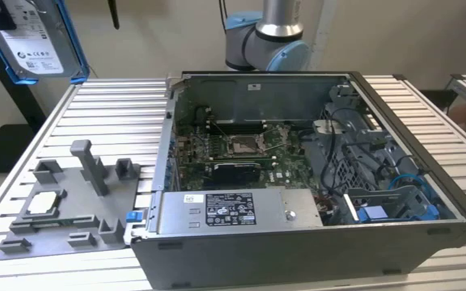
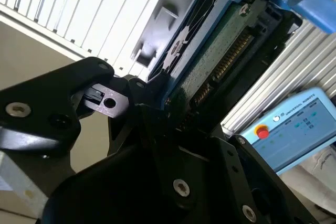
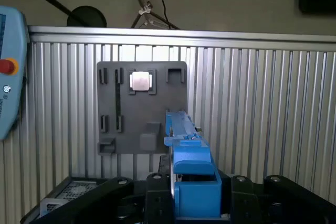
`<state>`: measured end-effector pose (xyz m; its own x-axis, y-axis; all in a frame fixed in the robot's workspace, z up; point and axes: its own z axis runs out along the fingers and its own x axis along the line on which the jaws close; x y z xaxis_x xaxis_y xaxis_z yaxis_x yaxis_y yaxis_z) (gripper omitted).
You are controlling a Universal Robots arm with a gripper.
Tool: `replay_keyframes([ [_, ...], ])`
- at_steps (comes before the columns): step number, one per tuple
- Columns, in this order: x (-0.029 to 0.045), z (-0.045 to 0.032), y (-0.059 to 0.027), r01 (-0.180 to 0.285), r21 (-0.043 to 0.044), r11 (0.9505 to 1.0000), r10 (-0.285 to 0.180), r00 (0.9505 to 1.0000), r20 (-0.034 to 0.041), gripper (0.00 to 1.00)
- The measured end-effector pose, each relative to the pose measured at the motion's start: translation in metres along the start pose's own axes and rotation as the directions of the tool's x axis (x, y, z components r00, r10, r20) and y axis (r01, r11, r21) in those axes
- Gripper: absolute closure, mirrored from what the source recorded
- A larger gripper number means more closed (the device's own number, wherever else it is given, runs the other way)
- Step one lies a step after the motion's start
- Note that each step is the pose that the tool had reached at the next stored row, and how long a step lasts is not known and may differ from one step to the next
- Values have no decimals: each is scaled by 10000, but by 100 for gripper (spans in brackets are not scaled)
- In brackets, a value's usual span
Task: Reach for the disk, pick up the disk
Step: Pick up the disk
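Note:
The disk (image 1: 34,39) hangs high above the table at the exterior view's left, its white label facing out inside its blue bracket. In the second wrist view my gripper (image 2: 173,103) is shut on the disk (image 2: 220,51), whose green circuit-board side and blue frame run between the black fingers (image 2: 100,98). In the first wrist view the disk's blue bracket edge (image 3: 191,166) sticks out from between the fingers, well above the table.
A grey fixture plate (image 1: 71,212) with upright posts lies on the ribbed table, with a small silver chip (image 1: 43,203) on it. The open computer case (image 1: 298,182) takes up the table's middle and right. A teach pendant (image 2: 294,124) lies beside the table.

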<state>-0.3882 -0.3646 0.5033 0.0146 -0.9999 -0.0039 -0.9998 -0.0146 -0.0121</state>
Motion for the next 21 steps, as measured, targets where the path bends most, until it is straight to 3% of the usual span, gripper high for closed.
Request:
replay_keyframes([
  [21,10,8,-683,0,-6,10000,0,10000,-1,100],
])
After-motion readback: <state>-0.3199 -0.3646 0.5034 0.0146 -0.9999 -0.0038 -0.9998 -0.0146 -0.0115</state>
